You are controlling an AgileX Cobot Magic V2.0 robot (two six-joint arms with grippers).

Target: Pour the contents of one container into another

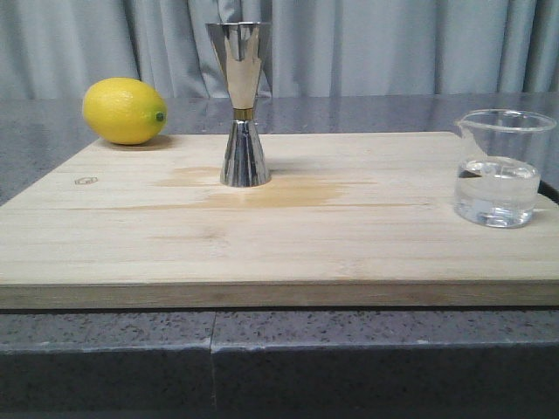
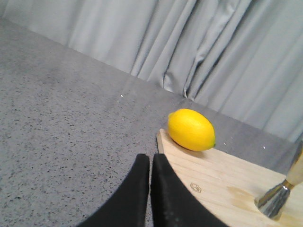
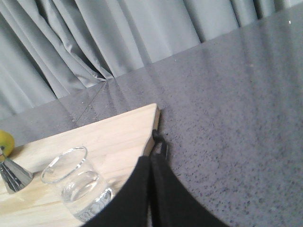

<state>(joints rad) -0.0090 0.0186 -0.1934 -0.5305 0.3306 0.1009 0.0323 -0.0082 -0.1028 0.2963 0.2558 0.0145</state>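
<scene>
Standing on pale wood board (image 1: 349, 253): mirror-steel hourglass jigger (image 1: 242, 105), clear glass beaker (image 1: 500, 168); both hands (image 2: 150, 189) (image 3: 150, 189) clenched.

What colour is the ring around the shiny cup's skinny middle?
Gold, on the jigger; front view shows it best.

Backdrop: pale grey curtain (image 1: 367, 44), hanging in vertical folds, spanning the whole upper edge of the front view and the upper portions of both wrist views; it closes off the far side, no wall or window visible.
Furniture: table (image 1: 288, 358), dark grey speckled stone-like top, with a vertical seam in its front edge at lower centre-left of the front view.
Light: even and soft; faint sheen on the table surface at upper right of the right wrist view; short, weak shadows.
</scene>
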